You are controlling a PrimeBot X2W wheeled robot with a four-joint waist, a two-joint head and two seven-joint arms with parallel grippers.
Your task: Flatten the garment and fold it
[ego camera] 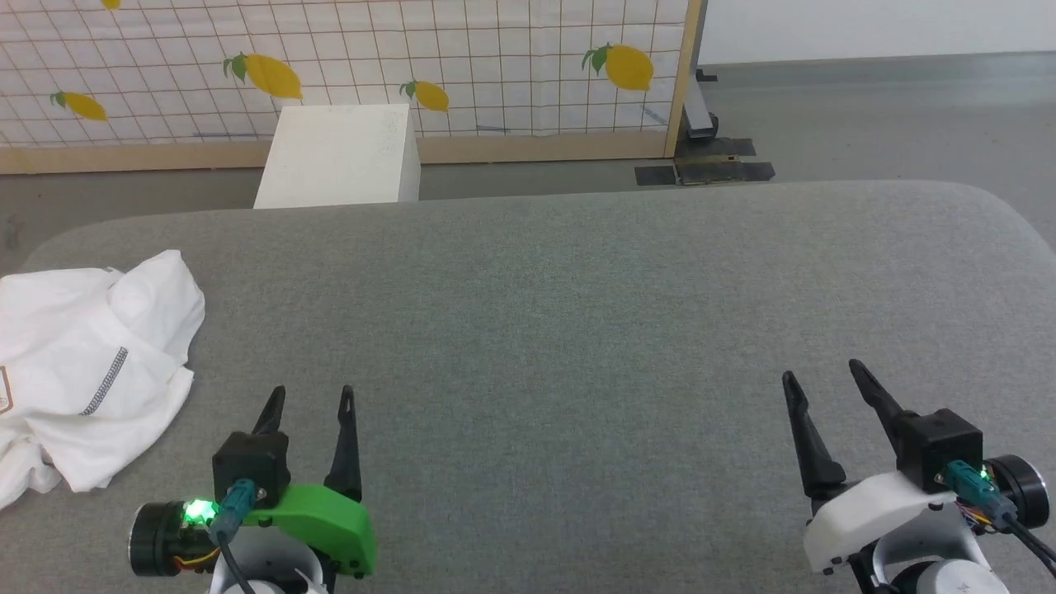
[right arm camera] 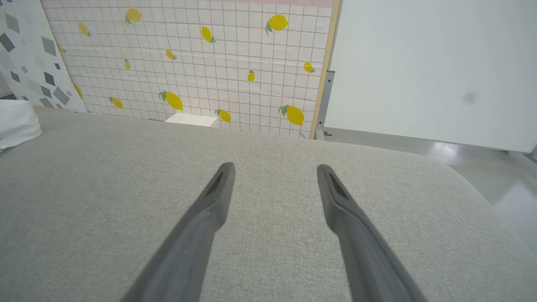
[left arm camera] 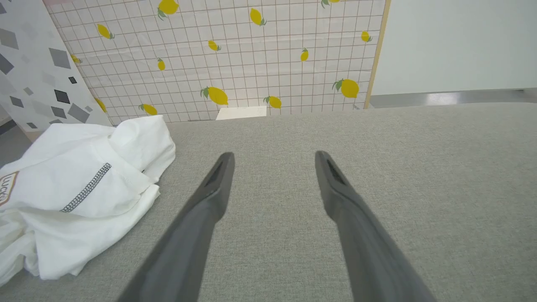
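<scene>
The left wrist view shows the lettered logo (left arm camera: 6,188) on the shirt (left arm camera: 79,188) — the head view crops it. The shirt lies crumpled on the worktop (ego camera: 528,330), just left of the left tool (ego camera: 312,394), well apart from the right tool (ego camera: 821,370) — the 2 tools gape, empty.

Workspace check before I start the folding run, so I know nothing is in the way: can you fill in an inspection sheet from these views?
surface: grey fabric-covered table, rounded corners, bare apart from the garment.
job's things: garment, white, crumpled in a heap at the table's left edge, not yet flattened; grey zigzag stitching and part of a brownish logo show.
clutter: nothing seen.
grippers: left gripper open, holding nothing, right of the garment and apart from it; right gripper open, holding nothing, over bare table.
cables: left cable and right cable run from teal plugs at the wrists, off the cloth.
surroundings: lemon-print panel, white box, grey floor.
</scene>
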